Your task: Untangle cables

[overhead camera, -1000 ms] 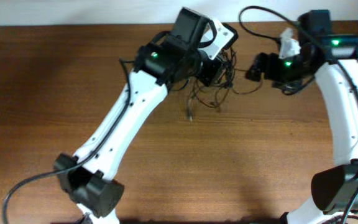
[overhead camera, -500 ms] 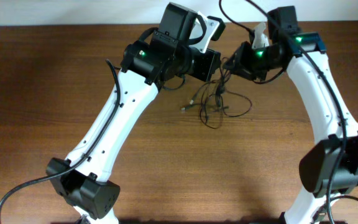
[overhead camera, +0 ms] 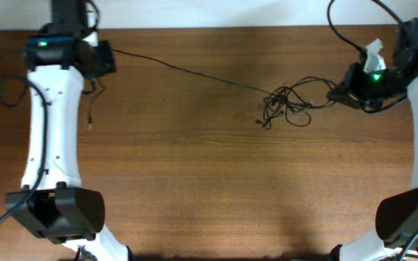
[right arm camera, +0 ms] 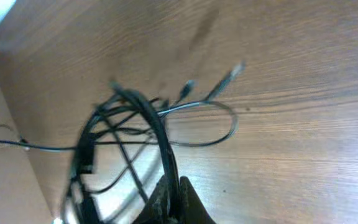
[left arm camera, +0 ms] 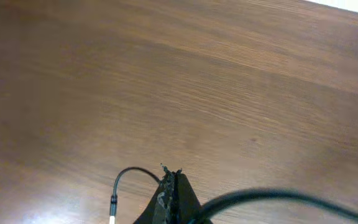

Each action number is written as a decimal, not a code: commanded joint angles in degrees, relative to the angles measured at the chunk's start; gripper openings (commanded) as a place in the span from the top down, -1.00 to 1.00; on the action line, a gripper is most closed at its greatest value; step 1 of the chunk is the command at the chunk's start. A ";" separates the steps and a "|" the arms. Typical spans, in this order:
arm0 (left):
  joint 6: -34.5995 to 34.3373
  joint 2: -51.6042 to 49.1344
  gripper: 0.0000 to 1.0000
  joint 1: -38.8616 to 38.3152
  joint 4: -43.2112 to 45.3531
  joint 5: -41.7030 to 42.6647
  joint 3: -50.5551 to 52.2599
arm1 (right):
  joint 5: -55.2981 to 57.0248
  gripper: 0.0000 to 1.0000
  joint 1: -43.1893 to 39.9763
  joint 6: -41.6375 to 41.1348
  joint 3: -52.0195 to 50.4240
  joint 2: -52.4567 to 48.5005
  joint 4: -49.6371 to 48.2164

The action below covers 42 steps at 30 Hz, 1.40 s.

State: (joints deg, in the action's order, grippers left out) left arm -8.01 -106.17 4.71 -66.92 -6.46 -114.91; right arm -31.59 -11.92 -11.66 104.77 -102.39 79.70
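Since a second ago, one thin black cable strand [overhead camera: 187, 69] is pulled taut leftward out of the small black knot of cables [overhead camera: 289, 107], which is left hanging right of centre. The left gripper [left arm camera: 171, 180] and right gripper [right arm camera: 169, 186] are each clamped on wire, so untangling is judged underway.

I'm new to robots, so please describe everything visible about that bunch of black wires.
The cables are several thin black wires, bunched in a loose knot of loops held above the right half of the wooden table. One strand runs out straight to the far left, where the left gripper pinches it; its short free end carries a pale-tipped plug. The right gripper is shut on a strand at the knot's right edge. Two small plug ends stick out loose above the wood.
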 commanded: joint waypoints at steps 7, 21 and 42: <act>-5.75 2.05 1.00 24.33 -0.28 -5.35 0.15 | 4.22 0.92 -4.33 2.45 0.11 1.05 1.09; -1.44 -3.72 1.00 21.42 2.78 12.92 2.29 | 2.93 0.92 10.86 -0.63 0.11 0.76 -0.48; 37.18 -2.64 -0.99 -13.94 -10.86 25.70 -3.93 | 7.96 -0.99 12.96 -5.73 0.11 0.76 -5.97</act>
State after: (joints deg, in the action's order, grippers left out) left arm 28.12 -110.48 -9.45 -75.85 19.16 -113.23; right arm -25.26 1.15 -18.76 104.68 -102.37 73.34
